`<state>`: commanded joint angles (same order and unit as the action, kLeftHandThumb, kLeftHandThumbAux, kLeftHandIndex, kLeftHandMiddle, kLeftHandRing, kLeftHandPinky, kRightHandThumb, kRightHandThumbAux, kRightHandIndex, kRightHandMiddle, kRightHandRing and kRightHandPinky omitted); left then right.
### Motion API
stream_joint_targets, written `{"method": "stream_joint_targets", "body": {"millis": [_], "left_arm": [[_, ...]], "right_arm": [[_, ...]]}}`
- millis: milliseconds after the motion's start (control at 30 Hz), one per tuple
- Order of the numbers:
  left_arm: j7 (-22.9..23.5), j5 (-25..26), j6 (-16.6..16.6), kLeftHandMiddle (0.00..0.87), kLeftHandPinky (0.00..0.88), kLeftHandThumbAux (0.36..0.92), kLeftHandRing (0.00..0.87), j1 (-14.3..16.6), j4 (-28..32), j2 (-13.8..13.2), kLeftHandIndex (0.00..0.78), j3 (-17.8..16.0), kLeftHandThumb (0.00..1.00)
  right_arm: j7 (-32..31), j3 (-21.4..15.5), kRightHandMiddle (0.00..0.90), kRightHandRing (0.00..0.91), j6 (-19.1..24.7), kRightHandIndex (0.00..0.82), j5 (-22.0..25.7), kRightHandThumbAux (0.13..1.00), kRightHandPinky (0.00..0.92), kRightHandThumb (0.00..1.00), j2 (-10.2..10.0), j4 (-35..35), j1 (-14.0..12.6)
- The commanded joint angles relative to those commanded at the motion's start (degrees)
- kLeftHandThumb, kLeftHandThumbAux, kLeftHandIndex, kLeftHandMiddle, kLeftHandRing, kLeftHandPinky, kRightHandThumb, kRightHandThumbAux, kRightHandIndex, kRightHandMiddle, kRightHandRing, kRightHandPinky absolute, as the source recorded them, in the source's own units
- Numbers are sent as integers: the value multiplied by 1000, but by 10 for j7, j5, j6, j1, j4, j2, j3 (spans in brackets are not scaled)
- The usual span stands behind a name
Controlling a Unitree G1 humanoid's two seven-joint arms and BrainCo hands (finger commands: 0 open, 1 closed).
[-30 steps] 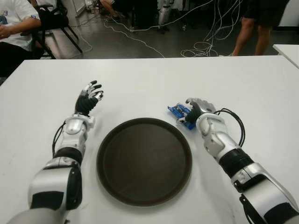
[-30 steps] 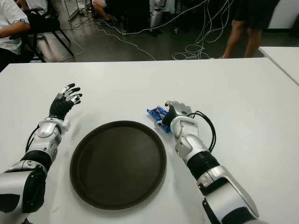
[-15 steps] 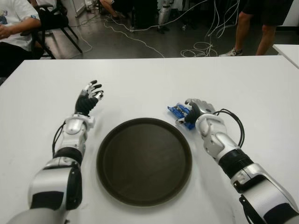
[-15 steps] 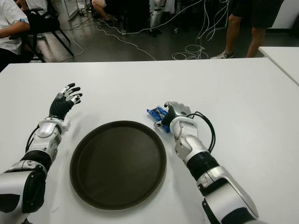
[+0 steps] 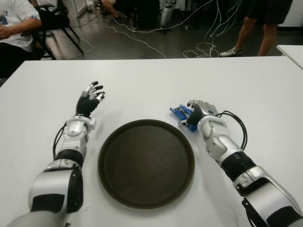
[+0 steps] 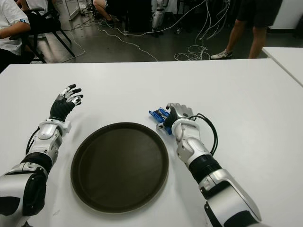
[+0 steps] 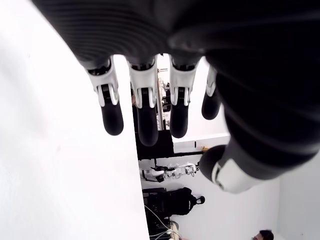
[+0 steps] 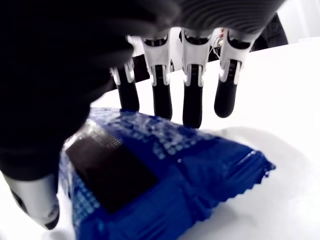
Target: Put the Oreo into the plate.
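Observation:
A blue Oreo pack (image 5: 180, 113) lies flat on the white table (image 5: 142, 80), just beyond the upper right rim of the round dark brown plate (image 5: 146, 162). My right hand (image 5: 199, 109) hovers over the pack's right end. In the right wrist view its fingers (image 8: 192, 100) stretch straight down to the pack's top edge, and the thumb (image 8: 32, 200) sits beside it, so the pack is not gripped. Nothing lies in the plate. My left hand (image 5: 91, 97) shows left of the plate with fingers (image 7: 145, 120) spread and nothing in them.
Beyond the table's far edge are a seated person (image 5: 12, 28) on a chair, a standing person's legs (image 5: 251, 28) and loose cables (image 5: 203, 47) on the floor. A second white table's corner (image 5: 291, 49) shows at the far right.
My right hand has crept slightly left over the Oreo pack. The standing person in the background has shifted. The left arm and the plate are unchanged.

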<state>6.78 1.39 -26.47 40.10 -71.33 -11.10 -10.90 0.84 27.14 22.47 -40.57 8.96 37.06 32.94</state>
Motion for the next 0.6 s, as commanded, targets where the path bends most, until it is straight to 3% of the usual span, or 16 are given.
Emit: {"method": "stream_joint_targets", "body": {"millis": [600], "left_arm": [[-6,-2,-3,166,187,703,170,-3,4,1,93,4,148]], "right_arm": [[14,-2,285,299,-15,270,3,675,294,0,0,16,-5]]}}
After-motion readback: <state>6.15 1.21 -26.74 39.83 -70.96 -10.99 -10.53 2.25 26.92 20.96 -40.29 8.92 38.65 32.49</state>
